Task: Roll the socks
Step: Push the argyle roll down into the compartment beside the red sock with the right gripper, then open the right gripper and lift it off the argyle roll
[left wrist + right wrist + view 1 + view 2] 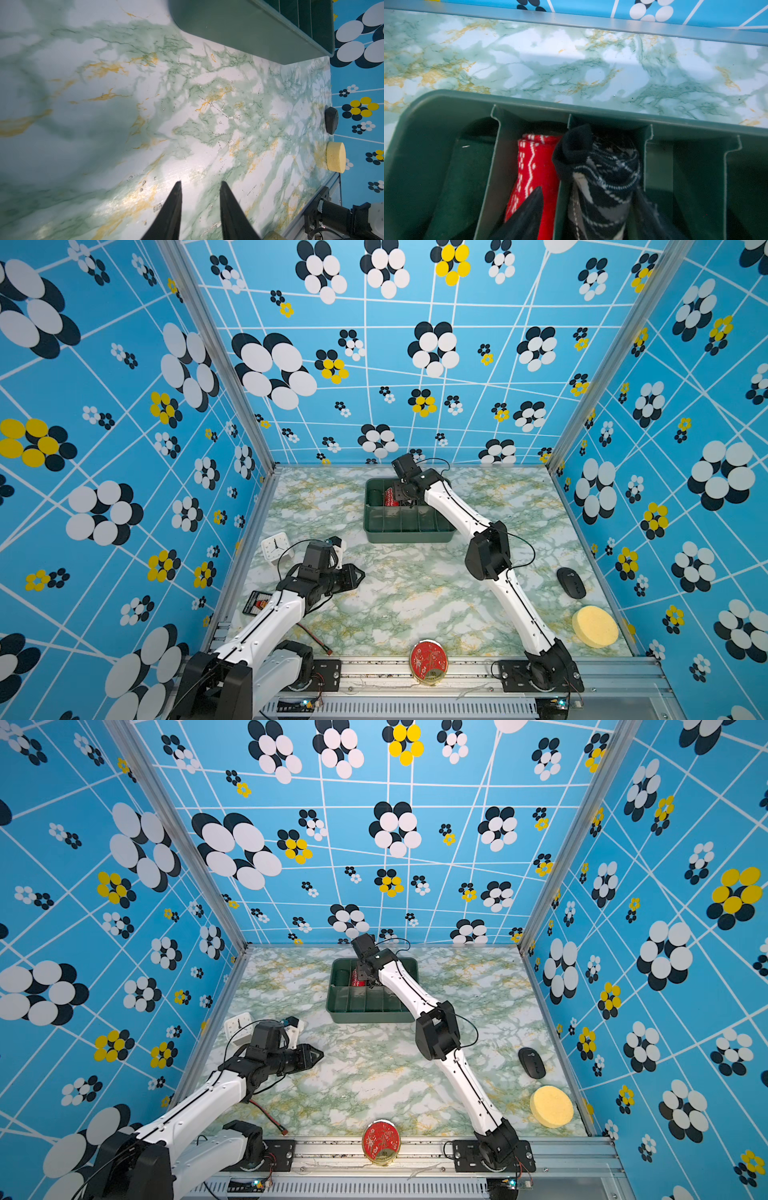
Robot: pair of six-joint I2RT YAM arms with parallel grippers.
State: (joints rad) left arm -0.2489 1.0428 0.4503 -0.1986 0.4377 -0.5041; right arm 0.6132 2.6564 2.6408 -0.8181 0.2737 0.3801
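The socks [602,176] are rolled up into a fat bundle. They are black with grey and white diamonds, and a plain black bit sticks up at one end. They sit in one slot of the green bin [446,97], in its back row. The slot next door holds a red roll [533,166] with white zigzags. The slot after that holds a dark green roll [467,176]. Thin walls keep the three apart.

The right end effector [589,189] reaches down into the bin. Its jaws stand wide open, with the socks between them. One finger [529,212] hangs over the red roll, across the thin wall from the socks, so it is not squeezing them. The other finger is a dark blur close by the socks, and I cannot tell if it touches them.

In both top views the bin stands at the back of the table [415,593], near the far wall, and the right arm [457,510] hides the socks.

The left end effector [201,184] hangs low over the bare table, well away from the bin. Its jaws are open a little and hold nothing.

A white clock [276,546] stands near the left edge. A black computer mouse [571,583] and a yellow round sponge [595,626] lie on the right side. A red round tin [429,662] sits at the front edge.
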